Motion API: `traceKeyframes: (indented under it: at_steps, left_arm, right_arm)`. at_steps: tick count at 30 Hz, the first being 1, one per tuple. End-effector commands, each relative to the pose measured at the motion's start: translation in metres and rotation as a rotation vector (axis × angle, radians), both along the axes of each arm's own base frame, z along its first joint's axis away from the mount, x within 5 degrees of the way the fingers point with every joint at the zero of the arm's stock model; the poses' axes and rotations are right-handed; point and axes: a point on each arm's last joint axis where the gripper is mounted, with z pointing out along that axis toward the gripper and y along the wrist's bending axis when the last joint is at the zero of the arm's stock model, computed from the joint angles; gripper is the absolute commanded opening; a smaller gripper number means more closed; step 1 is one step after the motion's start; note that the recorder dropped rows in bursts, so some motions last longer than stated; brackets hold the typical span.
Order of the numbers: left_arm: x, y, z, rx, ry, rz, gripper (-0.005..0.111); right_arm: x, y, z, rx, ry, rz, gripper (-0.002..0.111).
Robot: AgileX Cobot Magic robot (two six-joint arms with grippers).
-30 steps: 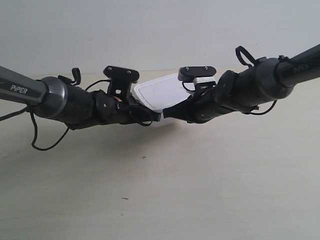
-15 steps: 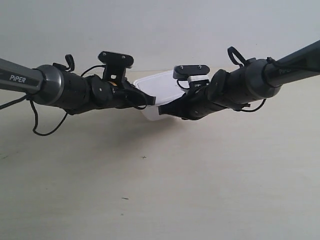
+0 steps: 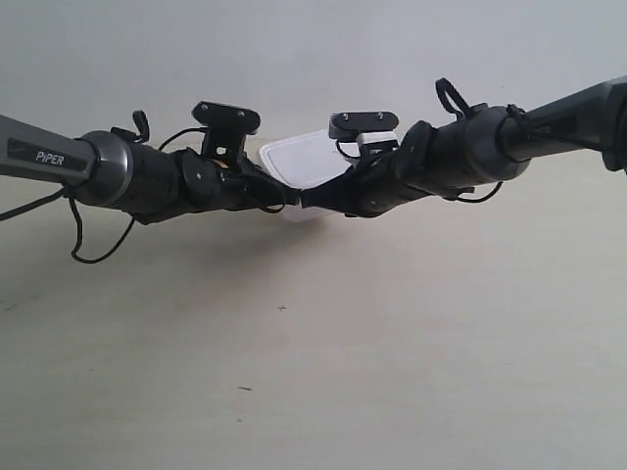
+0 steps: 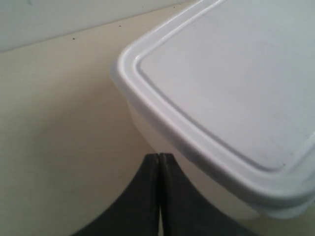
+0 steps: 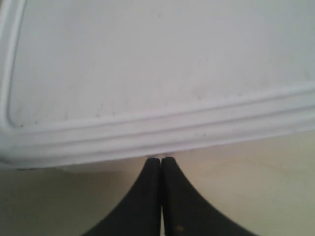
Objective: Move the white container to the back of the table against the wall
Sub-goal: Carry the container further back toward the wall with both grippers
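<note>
Two arms (image 3: 147,181) stretched low, left claw (image 4: 159,157) and right claw (image 5: 161,160) closed, tips against white container (image 3: 304,162)

White container (image 3: 306,163): small rectangular plastic box, rounded corners, flat lid with raised rim, lid on. Placed far back on table (image 3: 343,372), pale cream wood grain, few tiny dark specks. Plain pale grey wall (image 3: 313,59) close behind, strip of tabletop between.

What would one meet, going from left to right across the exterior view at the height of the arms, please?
The arm at the exterior view's left → the white container → the arm at the exterior view's right.
</note>
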Motion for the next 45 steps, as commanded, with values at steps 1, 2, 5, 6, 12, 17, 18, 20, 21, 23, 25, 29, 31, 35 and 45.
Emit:
traceKeyframes:
  at_steps: [1, 2, 5, 6, 12, 17, 18, 20, 21, 23, 25, 29, 31, 35, 45]
  left_arm:
    - [0.003, 0.004, 0.002, 0.013, -0.022, 0.004, 0.000]
    - [0.004, 0.007, 0.002, 0.019, -0.024, 0.008, 0.000]
    - [0.007, 0.017, 0.002, 0.021, -0.025, 0.028, 0.000]
    - [0.008, 0.021, 0.002, 0.023, -0.027, 0.039, 0.000]
    - [0.008, 0.056, -0.004, 0.051, -0.009, 0.098, 0.000]
    - [0.004, 0.057, -0.007, 0.084, -0.035, 0.089, 0.000]
    - [0.004, 0.057, -0.007, 0.084, -0.036, 0.089, 0.000]
    - [0.004, 0.057, -0.007, 0.089, -0.037, 0.084, 0.000]
    - [0.004, 0.057, -0.007, 0.095, -0.040, 0.077, 0.000]
    - [0.004, 0.057, -0.007, 0.100, -0.041, 0.072, 0.000]
    - [0.004, 0.057, -0.007, 0.104, -0.043, 0.067, 0.000]
    - [0.003, 0.047, -0.007, 0.122, -0.052, 0.019, 0.000]
    - [0.003, 0.037, -0.005, 0.130, -0.068, -0.014, 0.000]
    - [0.011, 0.027, 0.005, 0.111, -0.094, -0.024, 0.000]
    - [0.015, 0.024, 0.012, 0.119, -0.085, -0.060, 0.000]
  right_arm:
    - [0.010, 0.004, 0.003, 0.013, -0.024, 0.000, 0.000]
    - [0.011, 0.005, 0.004, 0.016, -0.029, 0.000, 0.000]
    - [0.014, 0.007, 0.000, 0.017, -0.021, 0.006, 0.000]
    - [0.015, 0.007, -0.001, 0.019, -0.019, 0.005, 0.000]
    - [0.019, 0.007, 0.002, 0.021, -0.066, -0.016, 0.000]
    - [0.028, 0.011, 0.006, 0.037, -0.084, -0.011, 0.000]
    - [0.032, 0.014, 0.005, 0.045, -0.078, -0.003, 0.000]
    - [0.037, 0.017, 0.003, 0.059, -0.082, -0.010, 0.000]
    - [0.040, 0.018, 0.002, 0.062, -0.084, -0.008, 0.000]
    - [0.045, 0.021, -0.001, 0.078, -0.084, -0.019, 0.000]
    - [0.050, 0.023, 0.000, 0.085, -0.099, -0.019, 0.000]
    - [0.050, 0.023, -0.001, 0.088, -0.081, -0.013, 0.000]
    - [0.050, 0.021, -0.002, 0.085, -0.064, -0.009, 0.000]
    - [0.052, 0.009, -0.005, 0.083, -0.022, -0.015, 0.000]
    - [0.061, -0.003, -0.001, 0.085, -0.085, -0.067, 0.000]
